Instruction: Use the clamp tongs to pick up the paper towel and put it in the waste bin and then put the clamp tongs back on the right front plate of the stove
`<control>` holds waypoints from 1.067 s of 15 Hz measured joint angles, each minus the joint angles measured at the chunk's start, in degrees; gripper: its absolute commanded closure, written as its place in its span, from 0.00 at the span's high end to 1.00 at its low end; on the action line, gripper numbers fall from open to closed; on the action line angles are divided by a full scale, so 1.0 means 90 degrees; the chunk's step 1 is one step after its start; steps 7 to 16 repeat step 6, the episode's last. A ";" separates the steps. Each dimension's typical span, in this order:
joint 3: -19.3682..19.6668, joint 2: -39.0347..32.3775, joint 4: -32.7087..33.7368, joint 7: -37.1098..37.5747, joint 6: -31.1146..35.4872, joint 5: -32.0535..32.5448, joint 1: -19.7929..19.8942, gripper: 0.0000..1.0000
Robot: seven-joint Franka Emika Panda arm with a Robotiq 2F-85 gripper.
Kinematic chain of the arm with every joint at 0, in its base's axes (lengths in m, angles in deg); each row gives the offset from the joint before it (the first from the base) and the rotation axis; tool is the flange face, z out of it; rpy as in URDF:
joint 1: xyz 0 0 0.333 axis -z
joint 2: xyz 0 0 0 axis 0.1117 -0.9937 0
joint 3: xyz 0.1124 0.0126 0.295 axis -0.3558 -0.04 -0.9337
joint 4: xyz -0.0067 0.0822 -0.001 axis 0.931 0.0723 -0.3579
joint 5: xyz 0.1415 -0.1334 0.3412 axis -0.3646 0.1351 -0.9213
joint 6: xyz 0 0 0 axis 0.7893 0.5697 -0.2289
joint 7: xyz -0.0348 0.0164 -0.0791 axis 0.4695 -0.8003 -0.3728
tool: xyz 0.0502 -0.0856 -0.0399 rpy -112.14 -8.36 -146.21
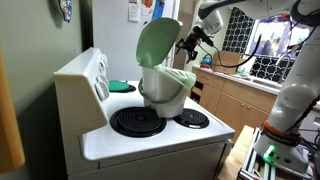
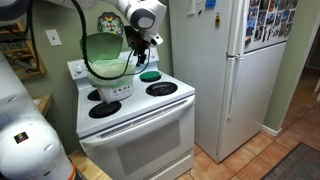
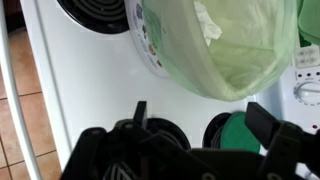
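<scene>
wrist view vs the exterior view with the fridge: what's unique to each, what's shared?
Wrist only: the inside of the waste bin, with a white crumpled piece in it. Exterior only: the fridge, the oven door and the arm. Both: the waste bin, the stove, a green round thing on a rear burner, the open pincer.

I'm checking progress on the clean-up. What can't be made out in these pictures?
- Tongs: none seen; the claw is clear of the bin in both exterior views.
- Claw's grip: dark, cut off by the wrist view's bottom edge.
- White scrap in the bin: too blurred to name.
- Green thing on the stove: visible in both exterior views, but unclear what it is.
</scene>
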 measured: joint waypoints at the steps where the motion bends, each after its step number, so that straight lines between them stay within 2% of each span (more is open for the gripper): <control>1: 0.0028 0.0140 -0.0126 0.0088 -0.0049 0.0004 0.0009 1.00; 6: 0.0046 0.0545 -0.0526 0.0384 -0.0055 0.0108 0.0029 1.00; 16: 0.0046 0.0545 -0.0526 0.0384 -0.0055 0.0108 0.0029 1.00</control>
